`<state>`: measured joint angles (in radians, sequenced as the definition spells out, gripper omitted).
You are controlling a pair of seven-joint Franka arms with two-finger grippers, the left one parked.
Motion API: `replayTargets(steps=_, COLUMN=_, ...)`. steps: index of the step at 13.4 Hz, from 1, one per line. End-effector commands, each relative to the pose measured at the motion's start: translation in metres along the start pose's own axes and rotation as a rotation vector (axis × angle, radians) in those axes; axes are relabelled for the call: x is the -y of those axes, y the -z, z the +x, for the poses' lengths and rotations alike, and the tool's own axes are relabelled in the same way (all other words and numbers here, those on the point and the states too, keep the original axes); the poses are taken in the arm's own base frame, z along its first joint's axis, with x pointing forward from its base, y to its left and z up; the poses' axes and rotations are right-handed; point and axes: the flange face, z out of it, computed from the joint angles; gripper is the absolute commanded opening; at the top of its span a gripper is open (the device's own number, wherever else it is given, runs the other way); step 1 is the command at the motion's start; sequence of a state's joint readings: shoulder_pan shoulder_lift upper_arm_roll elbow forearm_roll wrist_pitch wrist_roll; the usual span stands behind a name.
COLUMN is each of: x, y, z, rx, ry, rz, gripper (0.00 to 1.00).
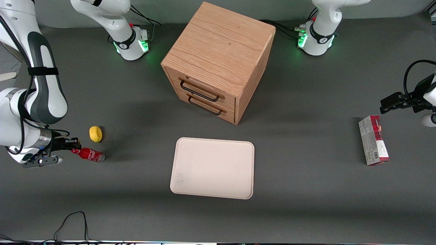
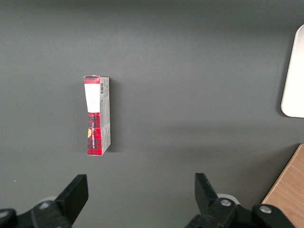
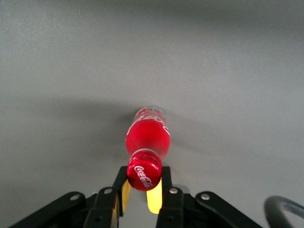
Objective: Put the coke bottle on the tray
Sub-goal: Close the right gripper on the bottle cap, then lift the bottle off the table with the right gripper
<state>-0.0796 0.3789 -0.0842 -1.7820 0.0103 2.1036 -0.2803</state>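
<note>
The coke bottle (image 1: 89, 154) is small and red with white script and a clear base. It is upright low over the table at the working arm's end, its red cap toward my gripper (image 1: 73, 150). In the right wrist view the gripper (image 3: 144, 184) has its fingers (image 3: 164, 190) pressed against both sides of the red cap, shut on the coke bottle (image 3: 147, 137). The cream-white tray (image 1: 213, 168) lies flat near the table's middle, well apart from the bottle. Its rounded corner also shows in the left wrist view (image 2: 295, 71).
A yellow lemon-like object (image 1: 95, 133) sits close to the bottle, farther from the front camera. A wooden two-drawer cabinet (image 1: 218, 61) stands farther back than the tray. A red-and-grey carton (image 1: 373, 139) lies at the parked arm's end and shows in the left wrist view (image 2: 97, 116).
</note>
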Motion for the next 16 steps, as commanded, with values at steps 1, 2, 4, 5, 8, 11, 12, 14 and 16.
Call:
replayTargets(steps=1, x=0.0, y=0.001, z=-0.004, rx=-0.011, ry=0.024, rz=-0.004, gripper=0.0)
replayTargets(steps=2, x=0.0, y=0.001, z=-0.004, rx=-0.009, ry=0.023, rz=-0.003, gripper=0.0)
replayTargets(steps=4, x=0.0, y=0.002, z=-0.004, rx=-0.011, ry=0.019, rz=-0.003, gripper=0.0)
replayTargets(steps=5, x=0.001, y=0.003, z=-0.004, rx=-0.008, ry=0.013, rz=-0.002, gripper=0.0)
replayTargets(steps=8, x=0.005, y=0.045, z=-0.007, rx=0.017, ry=-0.003, rz=0.011, gripper=0.0)
replayTargets(steps=11, x=0.014, y=0.137, z=-0.007, rx=0.084, ry=-0.013, rz=0.035, gripper=0.0)
replayTargets(steps=12, x=0.019, y=0.17, z=-0.01, rx=0.108, ry=-0.019, rz=0.039, gripper=0.0)
replayTargets(steps=14, x=0.027, y=0.226, z=-0.023, rx=0.147, ry=-0.017, rz=0.039, gripper=0.0)
replayTargets(steps=16, x=0.029, y=0.258, z=-0.036, rx=0.181, ry=-0.02, rz=0.023, gripper=0.0)
